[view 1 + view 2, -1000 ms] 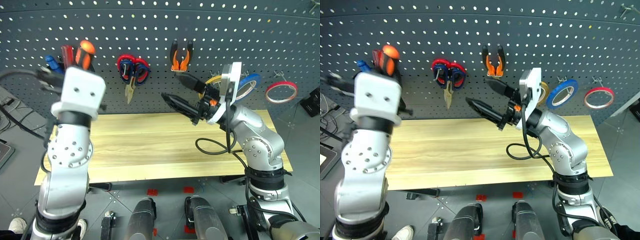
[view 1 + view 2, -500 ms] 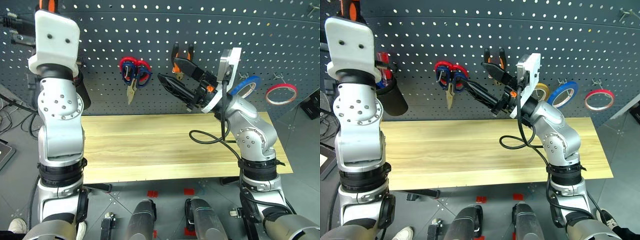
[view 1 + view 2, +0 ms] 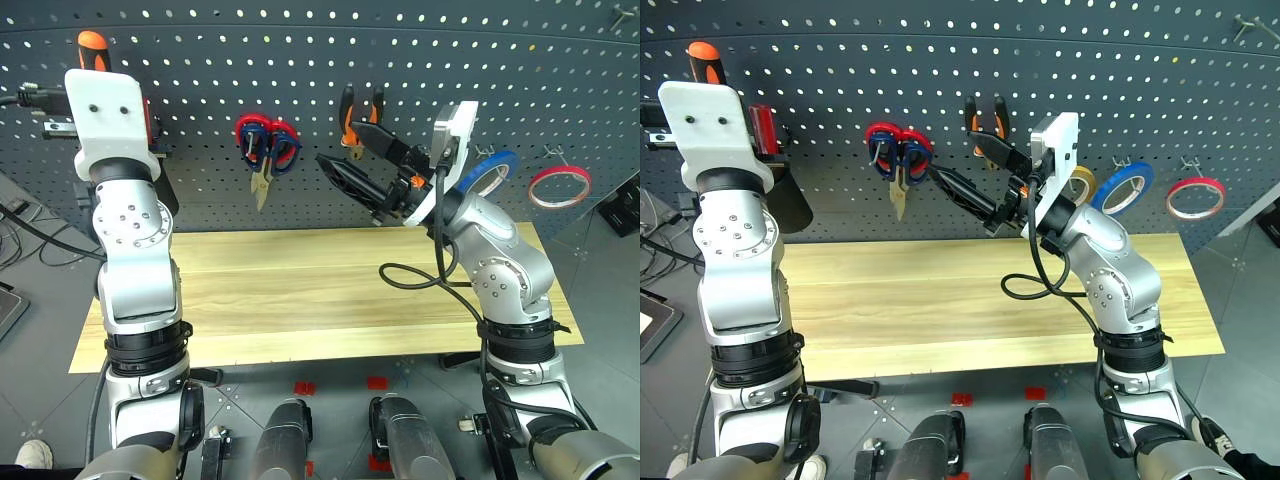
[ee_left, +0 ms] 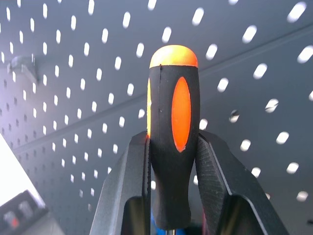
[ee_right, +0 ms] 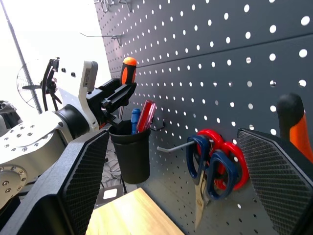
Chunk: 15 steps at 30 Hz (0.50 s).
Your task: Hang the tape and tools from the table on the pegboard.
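Observation:
My left gripper [image 4: 173, 161] is shut on the slim screwdriver [image 4: 174, 122] with the orange-and-black handle, held upright close to the pegboard [image 3: 300, 60], just above a black cup [image 5: 130, 152]. My right gripper [image 3: 362, 168] stands open and holds nothing, in front of the board below the hanging orange-and-black pliers [image 3: 347, 112]. Scissors [image 3: 268, 145] with dark blue handles hang from a hook beside a red-handled pair. The thin red tape [image 3: 562, 170] hangs on a hook at the far right. The table [image 3: 300, 290] of light wood lies bare below.
The black cup [image 3: 790, 205] on the board holds a red and a blue screwdriver. A blue tape roll [image 3: 497, 168] and a yellow roll [image 3: 1080, 183] hang behind my right wrist. A cable loops from my right arm over the tabletop.
My left arm has carried the screwdriver away from the camera and to the left, up to the board above the black cup. My right gripper stays open in about the same place.

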Each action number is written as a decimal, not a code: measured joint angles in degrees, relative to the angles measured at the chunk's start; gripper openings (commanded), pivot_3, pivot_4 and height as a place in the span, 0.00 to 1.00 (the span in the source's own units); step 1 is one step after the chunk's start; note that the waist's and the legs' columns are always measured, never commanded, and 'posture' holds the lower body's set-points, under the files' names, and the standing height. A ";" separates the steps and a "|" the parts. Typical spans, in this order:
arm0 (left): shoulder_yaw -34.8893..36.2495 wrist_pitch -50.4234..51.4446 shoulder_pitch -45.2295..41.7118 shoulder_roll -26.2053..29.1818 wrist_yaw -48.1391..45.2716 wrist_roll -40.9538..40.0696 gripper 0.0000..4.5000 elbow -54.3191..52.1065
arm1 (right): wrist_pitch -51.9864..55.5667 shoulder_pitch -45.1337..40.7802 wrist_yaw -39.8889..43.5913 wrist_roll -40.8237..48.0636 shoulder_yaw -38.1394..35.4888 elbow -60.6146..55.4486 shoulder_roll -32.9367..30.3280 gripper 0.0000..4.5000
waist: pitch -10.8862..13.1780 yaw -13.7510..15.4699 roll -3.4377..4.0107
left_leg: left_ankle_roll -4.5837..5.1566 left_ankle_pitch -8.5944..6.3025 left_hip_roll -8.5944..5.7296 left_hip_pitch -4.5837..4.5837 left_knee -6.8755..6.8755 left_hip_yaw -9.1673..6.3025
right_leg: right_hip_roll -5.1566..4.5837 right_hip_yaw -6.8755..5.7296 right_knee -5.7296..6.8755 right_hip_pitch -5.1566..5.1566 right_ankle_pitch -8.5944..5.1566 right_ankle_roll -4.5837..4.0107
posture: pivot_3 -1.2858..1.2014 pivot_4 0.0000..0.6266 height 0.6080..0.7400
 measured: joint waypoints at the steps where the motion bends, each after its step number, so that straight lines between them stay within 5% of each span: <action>1: 0.18 0.47 0.00 -0.29 0.02 -0.10 0.21 0.00 | 0.00 0.00 0.02 -0.03 0.07 0.01 -0.07 1.00 | 0.00 -0.03 0.00 | 0.00 0.00 0.00 0.00 0.00 0.00 | 0.00 0.00 0.00 0.00 0.00 0.00 | 0.47 0.30 1.00; 2: 0.38 0.70 0.01 -0.61 0.11 -0.15 0.21 0.00 | 0.00 0.00 0.03 -0.04 0.08 0.05 -0.14 1.00 | 0.00 -0.05 0.00 | 0.00 0.00 0.00 0.00 0.00 0.00 | 0.00 0.00 0.01 0.00 0.00 0.00 | 0.47 0.30 1.00; 13: 2.43 2.31 1.26 -2.51 1.01 -1.03 0.95 -0.30 | -0.05 0.39 0.49 -1.37 0.29 2.17 -0.99 1.00 | -0.02 -0.14 -0.01 | 0.00 0.00 0.00 0.00 0.03 -0.01 | 0.00 0.01 0.02 0.01 0.00 -0.01 | 0.48 0.31 1.00; 15: 2.58 2.69 1.40 -2.52 1.01 -1.20 1.00 -0.64 | -0.05 0.59 0.56 -1.53 0.29 2.17 -1.23 1.00 | -0.02 -0.15 -0.01 | 0.00 0.00 0.00 0.00 0.03 -0.01 | 0.00 0.01 0.03 0.01 0.00 -0.01 | 0.48 0.31 1.00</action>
